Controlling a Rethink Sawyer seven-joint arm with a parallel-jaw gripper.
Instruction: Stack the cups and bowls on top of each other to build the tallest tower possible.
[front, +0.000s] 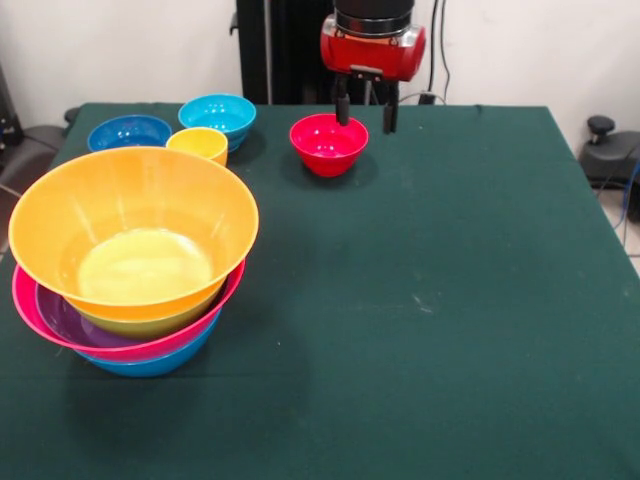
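Four loose pieces wait at eleven o'clock: a small glossy red plastic bowl (328, 143), a light blue one (218, 114), a dark blue one (129, 131) and a yellow-orange one (199, 144). The nested multi-coloured tower (130, 255), orange bowl uppermost, sits at nine o'clock. The gripper (365, 112) hangs released beside the red bowl's rim. No writing shows.

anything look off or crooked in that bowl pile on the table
Yes: the orange bowl on top of the tower sits tilted and shifted off-centre, with the pink bowl's rim showing below it on both sides. Nothing is spilled or broken.
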